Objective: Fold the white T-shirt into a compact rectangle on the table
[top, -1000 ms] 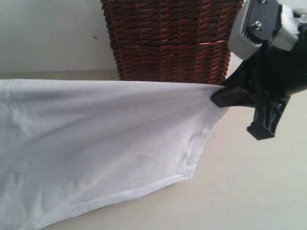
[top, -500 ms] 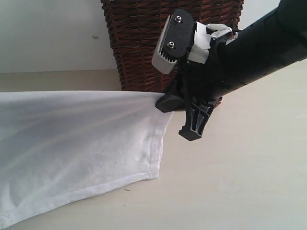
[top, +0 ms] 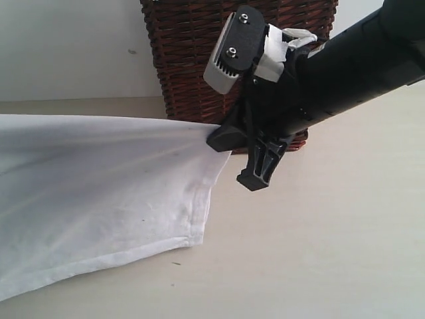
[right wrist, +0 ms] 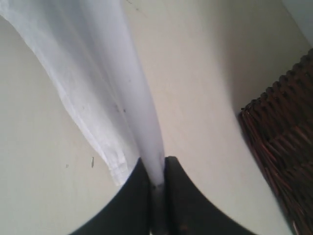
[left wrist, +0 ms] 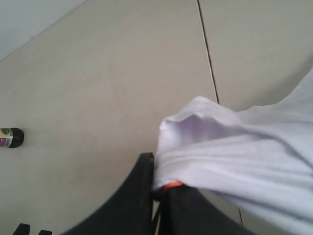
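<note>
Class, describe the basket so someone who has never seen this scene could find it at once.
Start with the broad pale table; the basket stands at its far side, behind the right gripper pinching the white T-shirt. It alone is dark reddish-brown woven wicker.

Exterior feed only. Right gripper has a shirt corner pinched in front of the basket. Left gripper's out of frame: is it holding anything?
Observer: Yes. The left gripper is shut on the white T-shirt, which is bunched at its fingertips.
Operator: Which part of the shirt?
Observer: An orange tag shows between the fingers, so likely the collar.
Operator: Anything else on that side?
Observer: A small dark bottle-like object sits on the table, apart from the shirt.
</note>
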You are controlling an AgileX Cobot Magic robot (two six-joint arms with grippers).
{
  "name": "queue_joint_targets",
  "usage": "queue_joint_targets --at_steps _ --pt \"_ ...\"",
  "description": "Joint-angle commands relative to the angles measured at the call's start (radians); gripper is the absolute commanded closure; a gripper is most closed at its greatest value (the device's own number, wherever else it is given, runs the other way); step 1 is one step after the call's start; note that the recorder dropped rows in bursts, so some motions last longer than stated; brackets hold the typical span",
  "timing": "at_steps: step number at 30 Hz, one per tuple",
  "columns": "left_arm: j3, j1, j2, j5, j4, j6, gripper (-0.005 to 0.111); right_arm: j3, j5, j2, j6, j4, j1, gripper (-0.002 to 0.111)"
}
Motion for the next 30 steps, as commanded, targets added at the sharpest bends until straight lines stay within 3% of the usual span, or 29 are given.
queue_joint_targets --at_steps 1,8,13,18,30 --pt "-0.045 0.037 -0.006 -0.248 -0.063 -0.013 0.107 -0.007 -0.028 -0.002 -0.003 -0.015 -0.006 0.108" --pt "-0.045 0.037 0.022 -0.264 -0.067 -0.013 0.107 -0.007 -0.03 0.018 -0.181 0.236 0.001 0.108" --pt "-0.045 0.068 0.041 -0.286 -0.062 -0.013 0.107 -0.018 -0.058 0.088 -0.217 0.236 0.089 0.108" --pt "-0.045 0.109 0.052 -0.333 -0.071 -0.013 0.107 -0.133 -0.082 0.176 -0.21 0.239 0.174 0.108" --pt "-0.216 0.13 0.156 -0.245 -0.101 0.056 0.107 -0.409 -0.011 0.371 -0.175 0.239 0.266 0.108"
